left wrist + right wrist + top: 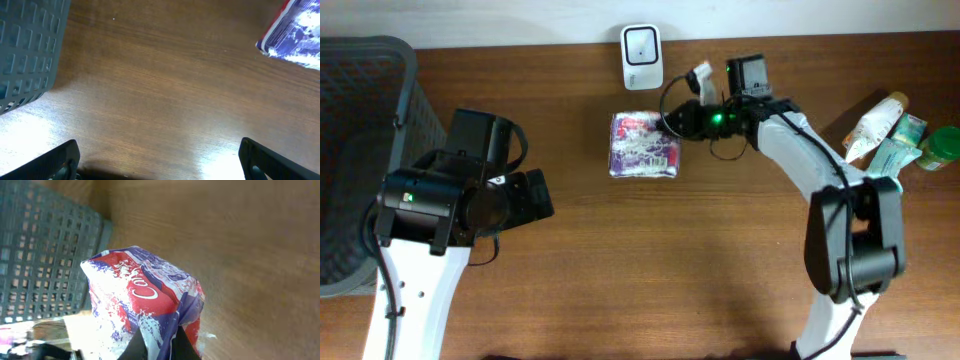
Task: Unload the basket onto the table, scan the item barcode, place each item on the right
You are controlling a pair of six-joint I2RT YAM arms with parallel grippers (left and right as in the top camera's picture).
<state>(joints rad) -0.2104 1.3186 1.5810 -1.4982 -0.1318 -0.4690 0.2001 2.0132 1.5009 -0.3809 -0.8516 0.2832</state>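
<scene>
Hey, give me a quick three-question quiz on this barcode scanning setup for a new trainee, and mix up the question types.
1. True or false: the right claw is shut on the packet at its edge.
2. Multiple choice: the white scanner sits A) under the left claw, B) near the far edge of the table, beyond the packet, C) between the right claw's fingers.
3. Fill the gap: the left claw is ___ and holds nothing.

Key: 1 true; 2 B; 3 open.
</scene>
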